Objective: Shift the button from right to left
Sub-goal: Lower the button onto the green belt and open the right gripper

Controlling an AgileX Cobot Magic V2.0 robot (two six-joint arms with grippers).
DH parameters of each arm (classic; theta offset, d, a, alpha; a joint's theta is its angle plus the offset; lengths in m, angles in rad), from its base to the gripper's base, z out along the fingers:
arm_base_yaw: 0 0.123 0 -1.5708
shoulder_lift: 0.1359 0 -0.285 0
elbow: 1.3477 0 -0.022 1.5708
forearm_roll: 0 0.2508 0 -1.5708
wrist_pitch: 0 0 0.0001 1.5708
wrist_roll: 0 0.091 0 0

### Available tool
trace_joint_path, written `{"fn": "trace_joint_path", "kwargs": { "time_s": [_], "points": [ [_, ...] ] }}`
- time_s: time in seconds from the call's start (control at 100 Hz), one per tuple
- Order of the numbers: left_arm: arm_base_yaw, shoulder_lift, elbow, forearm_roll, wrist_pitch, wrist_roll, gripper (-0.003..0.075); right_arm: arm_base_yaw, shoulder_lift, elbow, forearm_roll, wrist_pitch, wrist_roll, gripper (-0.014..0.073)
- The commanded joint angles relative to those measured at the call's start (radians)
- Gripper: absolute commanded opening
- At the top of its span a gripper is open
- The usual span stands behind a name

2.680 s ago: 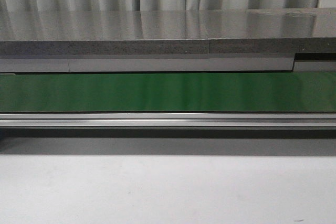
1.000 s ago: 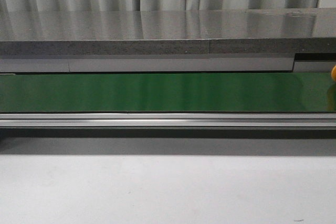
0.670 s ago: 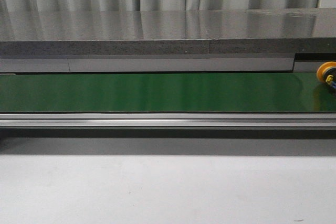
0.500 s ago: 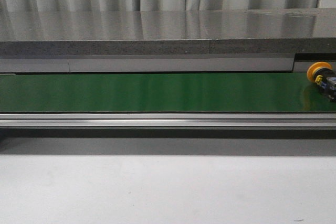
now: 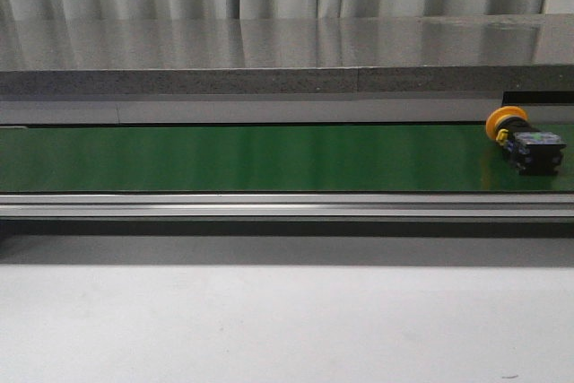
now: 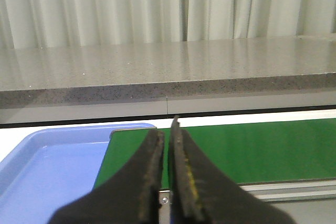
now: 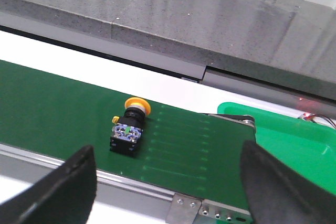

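On your left side a blue tray (image 6: 47,166) sits just off the end of the green belt (image 5: 251,157); on your right a green bin (image 7: 294,135) sits past the other end. Only the wrist views show these; the front view shows neither gripper. The button (image 5: 525,141) lies on its side near the belt's right end, nothing around it. Your right gripper (image 7: 168,182) stands wide open, the button between and beyond its fingers, well apart. Your left gripper (image 6: 168,182) is nearly closed, empty.
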Motion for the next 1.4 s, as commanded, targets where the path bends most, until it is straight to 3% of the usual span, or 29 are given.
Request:
{"fn": "trace_joint_path", "kwargs": {
  "time_s": [0.0,0.23,0.68,1.09,1.28,1.39],
  "points": [
    [-0.007,-0.036,0.040,-0.001,-0.087,-0.011,0.0005,0.006,-0.056,0.011,0.016,-0.082,-0.010,0.0528],
    [-0.007,-0.036,0.040,-0.001,-0.087,-0.011,0.0005,0.006,-0.132,0.030,0.016,-0.075,-0.010,0.0493],
    [-0.007,-0.036,0.040,-0.001,-0.087,-0.011,0.0005,0.006,-0.132,0.030,0.016,-0.076,-0.010,-0.0075],
    [-0.007,-0.036,0.003,-0.008,-0.107,-0.011,0.0005,0.017,-0.132,0.030,0.016,-0.075,-0.010,-0.0068],
    [-0.007,0.012,-0.127,-0.035,-0.071,-0.011,0.0005,0.017,-0.132,0.030,0.016,-0.075,-0.010,-0.0068],
    [-0.007,0.090,-0.232,-0.074,0.037,-0.011,0.0005,0.017,-0.132,0.030,0.016,-0.075,-0.010,-0.0068]
  ]
}}
